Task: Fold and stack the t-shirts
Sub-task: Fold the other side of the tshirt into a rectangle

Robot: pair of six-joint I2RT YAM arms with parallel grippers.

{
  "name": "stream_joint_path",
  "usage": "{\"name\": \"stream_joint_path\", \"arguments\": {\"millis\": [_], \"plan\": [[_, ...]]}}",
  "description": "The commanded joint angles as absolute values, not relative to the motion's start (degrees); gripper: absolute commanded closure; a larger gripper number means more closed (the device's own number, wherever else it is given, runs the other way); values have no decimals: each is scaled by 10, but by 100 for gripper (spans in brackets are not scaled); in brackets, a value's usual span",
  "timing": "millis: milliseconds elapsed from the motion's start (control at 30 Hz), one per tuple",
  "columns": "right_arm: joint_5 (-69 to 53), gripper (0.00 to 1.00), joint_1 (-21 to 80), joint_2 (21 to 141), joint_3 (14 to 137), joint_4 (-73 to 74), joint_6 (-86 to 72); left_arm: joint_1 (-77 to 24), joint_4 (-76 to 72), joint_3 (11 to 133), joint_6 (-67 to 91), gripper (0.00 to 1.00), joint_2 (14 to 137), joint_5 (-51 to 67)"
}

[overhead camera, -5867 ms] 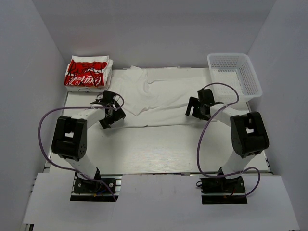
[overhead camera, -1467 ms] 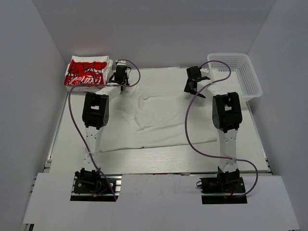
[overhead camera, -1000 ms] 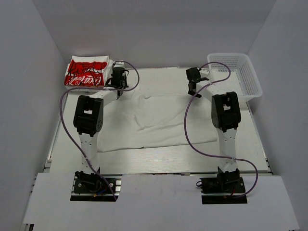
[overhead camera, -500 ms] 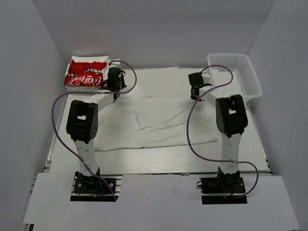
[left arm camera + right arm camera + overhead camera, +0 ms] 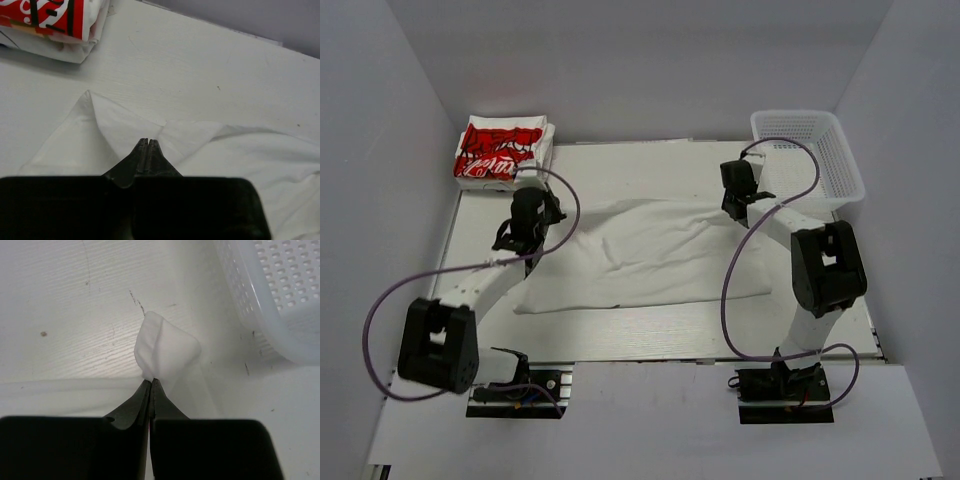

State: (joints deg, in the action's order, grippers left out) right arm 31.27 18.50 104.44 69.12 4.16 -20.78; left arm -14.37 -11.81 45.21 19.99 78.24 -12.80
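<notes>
Fold in hand: both arms have the far edge of the plain shirt [image 5: 640,250] pinched, one at each end.

Far left, the stack [image 5: 500,152] of folded red-print shirts sits in the table's [image 5: 650,330] back corner, apart from the work. The left gripper [image 5: 149,142] has its jaws fully together on a thin fold at the shirt's left corner, the cloth tenting around the tips. The shirt lies spread across mid-table, wrinkled in the middle. The right gripper [image 5: 151,382] is likewise clamped tight, with a small tuft of cloth bunched above its tips, close beside the basket [image 5: 850,190]. To fold well, I judge both arms should carry the edge toward the near hem at matched pace and height, keeping it taut and level. The basket shows nothing inside from above.
</notes>
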Motion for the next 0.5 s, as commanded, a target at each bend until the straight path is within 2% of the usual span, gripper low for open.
{"name": "stream_joint_path", "arguments": {"millis": [0,200,467], "plan": [[319,100,185,992,650,-12,-206,-147,-129,382,253,100,687,-112],[314,100,184,926,583,-18,-215,-147,-82,278,327,100,554,-96],[324,100,181,869,510,-21,-235,-147,92,191,410,100,342,-149]]}}
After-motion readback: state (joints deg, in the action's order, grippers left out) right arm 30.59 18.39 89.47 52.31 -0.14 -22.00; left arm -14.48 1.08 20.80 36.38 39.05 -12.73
